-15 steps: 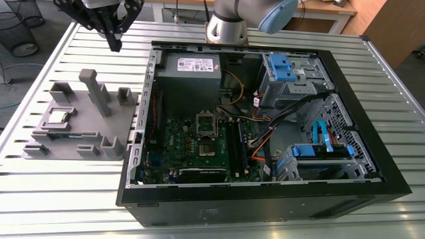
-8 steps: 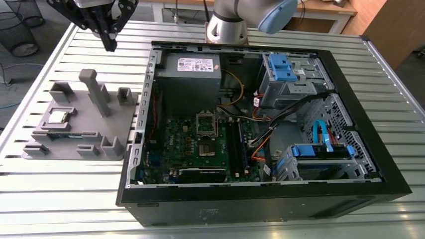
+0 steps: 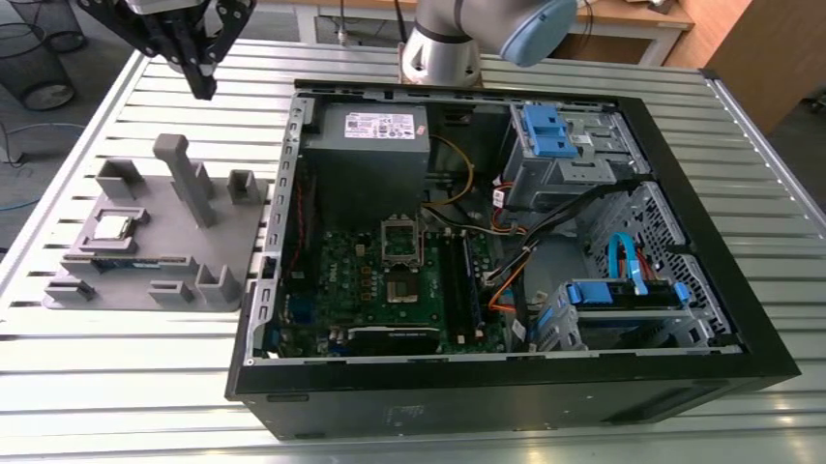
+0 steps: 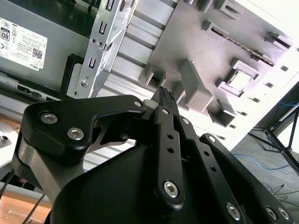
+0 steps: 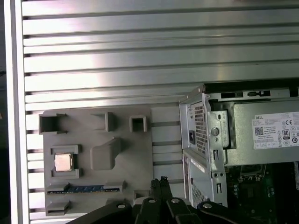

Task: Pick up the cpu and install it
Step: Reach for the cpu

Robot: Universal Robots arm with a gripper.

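"Starting with the exterior view, where is the gripper found relative to the grey tray?"

"The gripper (image 3: 203,89) is held high over the slatted table (image 3: 130,367), above the edge of the grey tray (image 3: 239,227) nearest the computer case. Its fingers are pressed together, and nothing is gripped between them."

"And the cpu?"

"The cpu (image 3: 116,227) is seated flat in a square pocket of the tray, toward the tray's side on the exterior view's left. A blue memory stick (image 3: 130,261) is laid in a slot just beside that pocket, on the tray's near side. The opened computer case (image 3: 516,387) is set just beside the tray, on the exterior view's right, and the motherboard socket (image 3: 400,240) is seen inside it."

"What is shown in the second wrist view?"

"The gripper (image 4: 164,94) is seen from behind, its tips brought to a single point in line with an upright post of the tray (image 4: 187,28). The cpu (image 4: 239,80) is seen in its pocket, apart from the tips, with the memory stick (image 4: 238,44) in the neighbouring slot."

"And in the first wrist view?"

"The tray (image 5: 135,158) is viewed from above. The cpu (image 5: 63,162) is seen in its pocket, next to the slot where the memory stick (image 5: 84,189) is kept. The closed tips of the gripper (image 5: 162,181) are seen at the tray's edge nearest the case (image 5: 201,121), with nothing held."
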